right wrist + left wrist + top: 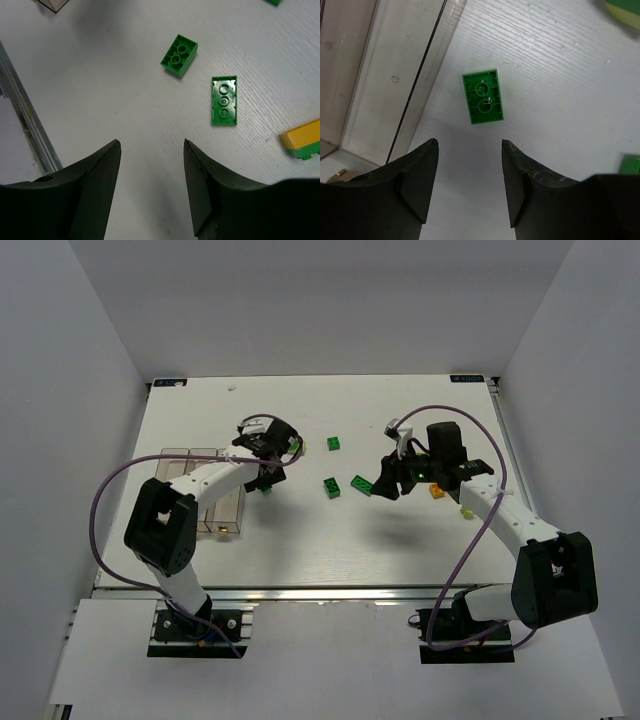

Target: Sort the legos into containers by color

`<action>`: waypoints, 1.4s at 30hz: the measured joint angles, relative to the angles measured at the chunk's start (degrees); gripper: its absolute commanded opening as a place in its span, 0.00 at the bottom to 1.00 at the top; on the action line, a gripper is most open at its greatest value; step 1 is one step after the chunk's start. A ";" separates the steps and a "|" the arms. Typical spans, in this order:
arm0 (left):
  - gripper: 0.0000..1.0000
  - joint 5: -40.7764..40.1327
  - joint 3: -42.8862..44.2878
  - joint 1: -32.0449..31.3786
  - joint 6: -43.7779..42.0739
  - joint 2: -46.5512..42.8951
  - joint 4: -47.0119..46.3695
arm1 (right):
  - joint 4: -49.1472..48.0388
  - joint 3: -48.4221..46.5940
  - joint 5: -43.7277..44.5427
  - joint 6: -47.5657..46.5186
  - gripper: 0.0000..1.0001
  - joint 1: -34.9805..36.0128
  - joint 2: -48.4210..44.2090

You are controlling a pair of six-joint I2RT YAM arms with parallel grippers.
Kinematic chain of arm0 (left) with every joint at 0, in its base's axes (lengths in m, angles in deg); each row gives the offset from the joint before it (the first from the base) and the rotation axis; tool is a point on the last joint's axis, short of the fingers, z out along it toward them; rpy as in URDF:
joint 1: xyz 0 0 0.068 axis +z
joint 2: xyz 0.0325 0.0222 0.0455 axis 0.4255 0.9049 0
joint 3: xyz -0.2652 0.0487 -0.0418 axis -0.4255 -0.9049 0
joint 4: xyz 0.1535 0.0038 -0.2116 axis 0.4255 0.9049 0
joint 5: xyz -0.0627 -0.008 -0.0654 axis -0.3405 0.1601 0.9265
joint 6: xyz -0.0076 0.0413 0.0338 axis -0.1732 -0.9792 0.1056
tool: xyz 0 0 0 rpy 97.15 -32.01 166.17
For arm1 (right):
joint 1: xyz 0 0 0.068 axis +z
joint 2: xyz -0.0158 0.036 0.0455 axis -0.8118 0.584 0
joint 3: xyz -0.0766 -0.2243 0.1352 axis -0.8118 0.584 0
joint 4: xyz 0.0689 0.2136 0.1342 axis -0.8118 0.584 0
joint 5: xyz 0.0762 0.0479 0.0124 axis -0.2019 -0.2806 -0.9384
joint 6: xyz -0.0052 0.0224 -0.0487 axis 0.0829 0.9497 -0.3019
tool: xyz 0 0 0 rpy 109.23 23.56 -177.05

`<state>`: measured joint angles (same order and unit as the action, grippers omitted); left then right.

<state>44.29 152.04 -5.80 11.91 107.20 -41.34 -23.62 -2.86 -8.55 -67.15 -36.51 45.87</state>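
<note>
Two black fingers (415, 180) of the left gripper (468, 145) fill the bottom of the left wrist view, spread apart with nothing between them. Straight ahead of the gap we've got a green brick (482, 96) lying flat on the table (560, 75), hollow side up. Its long axis runs pretty much away from us, so the fingers would close across the short side. The containers (385, 85) sit just left of it, not touching as far as we can tell.

Right wrist view: the right gripper (151, 145) is spread too and holds nothing. A long green brick (224, 100) lies ahead and off to the right of the gap, hollow side up, long axis pointing away. A tipped green brick (179, 55) sits further out, nearer the centre line, and an orange brick (300, 137) is at the right edge.

Top view: the left gripper hangs right over its brick beside the containers, and the right one hovers by the two mid-table greens. We reckon the left arm is lined up for a straight drop, while the right needs a sideways nudge first.
</note>
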 measured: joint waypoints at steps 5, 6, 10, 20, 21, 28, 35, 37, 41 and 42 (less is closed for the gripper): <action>0.66 -1.29 0.02 0.00 -2.03 2.34 -0.44 | -0.63 0.02 -0.04 -0.81 0.62 0.00 0.00; 0.66 -1.29 0.02 0.00 -2.54 2.67 -0.96 | -0.61 0.04 -0.07 -1.05 0.62 0.00 0.00; 0.66 -1.25 0.02 0.00 -4.04 3.67 -3.17 | -0.61 0.09 -0.37 -2.29 0.63 0.00 0.00; 0.63 -0.22 -1.53 1.29 -5.97 6.08 -8.26 | -0.55 0.11 -1.14 -4.92 0.64 0.00 0.37; 0.63 -0.09 -1.55 1.66 -6.05 6.49 -8.59 | -0.52 0.11 -1.14 -5.09 0.65 0.00 0.52; 0.59 0.74 -1.60 3.06 -6.62 10.73 -10.64 | -0.37 0.11 -1.29 -6.01 0.65 0.00 0.74; 0.30 1.81 -1.95 3.37 -7.28 10.80 -12.98 | -0.33 0.11 -1.36 -6.36 0.65 0.00 0.74; 0.22 2.05 -2.05 3.50 -7.45 10.75 -13.44 | -0.33 0.11 -1.44 -6.38 0.64 0.00 0.74; 0.13 4.68 -3.10 3.65 -8.39 9.75 -15.08 | -0.28 0.11 -1.51 -6.40 0.62 0.00 0.74; 0.12 6.40 -3.82 3.78 -9.01 9.05 -16.02 | -0.26 0.11 -1.51 -6.45 0.61 0.00 0.74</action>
<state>50.70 148.22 -2.02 2.90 116.25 -57.36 -23.88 -2.75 -10.06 -73.60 -36.51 46.61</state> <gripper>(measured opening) 0.465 0.624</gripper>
